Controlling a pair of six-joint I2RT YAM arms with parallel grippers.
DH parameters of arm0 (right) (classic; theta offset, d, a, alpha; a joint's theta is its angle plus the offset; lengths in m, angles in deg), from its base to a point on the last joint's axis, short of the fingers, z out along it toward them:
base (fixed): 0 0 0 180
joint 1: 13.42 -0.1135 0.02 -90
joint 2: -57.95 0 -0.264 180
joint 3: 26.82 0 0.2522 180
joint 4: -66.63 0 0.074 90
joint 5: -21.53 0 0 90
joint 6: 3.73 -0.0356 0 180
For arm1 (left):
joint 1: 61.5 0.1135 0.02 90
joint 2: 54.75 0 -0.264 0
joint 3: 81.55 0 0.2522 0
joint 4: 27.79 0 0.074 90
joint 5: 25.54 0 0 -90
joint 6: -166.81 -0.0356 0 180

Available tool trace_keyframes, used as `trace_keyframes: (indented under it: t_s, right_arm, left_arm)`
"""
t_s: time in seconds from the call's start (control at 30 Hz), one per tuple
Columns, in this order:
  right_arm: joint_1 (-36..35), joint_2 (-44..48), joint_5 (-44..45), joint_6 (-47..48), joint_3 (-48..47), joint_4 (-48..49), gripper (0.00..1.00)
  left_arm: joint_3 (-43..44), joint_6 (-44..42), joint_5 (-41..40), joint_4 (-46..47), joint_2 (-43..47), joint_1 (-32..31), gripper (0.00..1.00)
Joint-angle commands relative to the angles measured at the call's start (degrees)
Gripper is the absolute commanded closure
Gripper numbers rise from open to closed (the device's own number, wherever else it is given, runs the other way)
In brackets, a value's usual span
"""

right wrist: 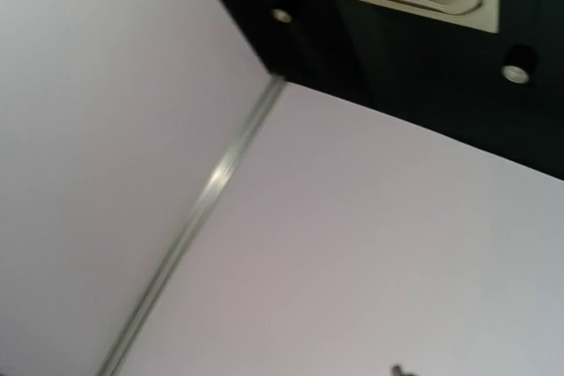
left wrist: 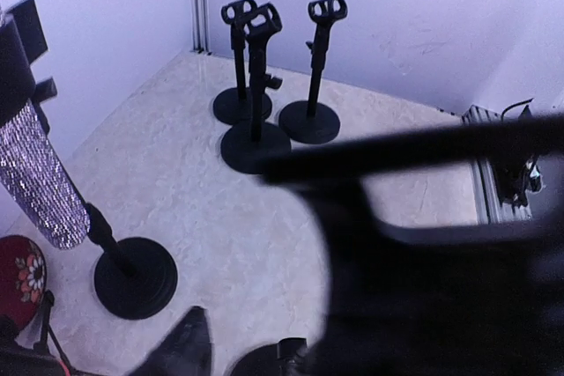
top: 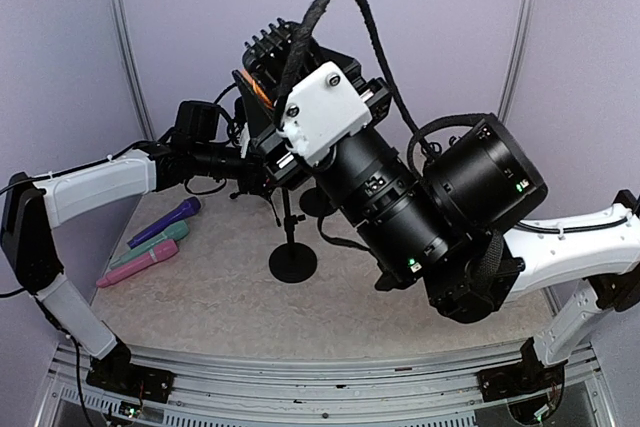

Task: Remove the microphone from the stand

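1. Step in hand: the approach to the grasp. The microphone sits in its stand, left of the left gripper jaws and outside them.
2. The left jaws are open, but I cannot tell the jaw spread on either arm. The right gripper hangs high, well apart.
3. Next, I judge: bring the left jaws around the microphone, pinch, lift.

Open tabletop runs wide through the middle of the left wrist view, so there's plenty of passage. The far corner's crowded: three empty stands packed tight together. On the left, the glittery microphone on its stand rises right beside that lane. A dark blur, perhaps the wrist's own finger, fills the lower right. From above, the raised right arm looms over the centre, and three loose microphones line the left edge.
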Motion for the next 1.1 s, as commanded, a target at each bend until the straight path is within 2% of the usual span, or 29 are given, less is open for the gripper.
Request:
trace_keyframes:
  t_s: [0.0,0.1,0.23,0.33,0.43,0.53,0.67,0.87,1.07]
  right_arm:
    - [0.8,0.46,1.83,-1.65,-1.21,0.29,1.0]
    - [1.41,2.06,3.11,-8.93,-1.16,-6.14,1.0]
    - [4.72,5.12,0.14,-27.8,-1.07,-19.89,1.0]
    - [8.65,4.61,-5.27,-41.66,-1.51,-29.59,1.0]
    - [12.21,2.24,-11.97,-51.69,-1.62,-35.12,1.0]
    - [14.04,-0.86,-16.21,-56.55,-2.24,-36.21,1.0]
    - [15.86,-4.92,-23.32,-62.33,-3.08,-35.51,1.0]
    - [17.25,-8.8,-29.08,-66.35,-3.41,-30.63,1.0]
    - [18.24,-12.04,-30.8,-68.0,-5.3,-29.1,1.0]
  left_arm:
    - [0.55,-5.26,-2.49,-10.63,0.83,0.55,0.02]
    - [-1.47,-9.77,-2.14,-15.83,7.1,2.63,0.01]
    - [-4.09,-17.51,1.24,-25.25,16.61,8.97,0.01]
    - [-5.12,-27.19,5.38,-35.07,22.73,13.43,0.01]
    - [-5.19,-33.5,5.85,-42.84,26.6,14.38,0.01]
    - [-3.61,-36.61,6.57,-48.92,28.25,14.57,0.01]
    - [-3.2,-38.85,8.18,-52.44,29.81,14.34,0.02]
    - [-3.76,-35.7,8.02,-49.76,29.74,14.13,0.16]
    - [-2.89,-36.44,10.09,-52.08,29.07,12.91,0.26]
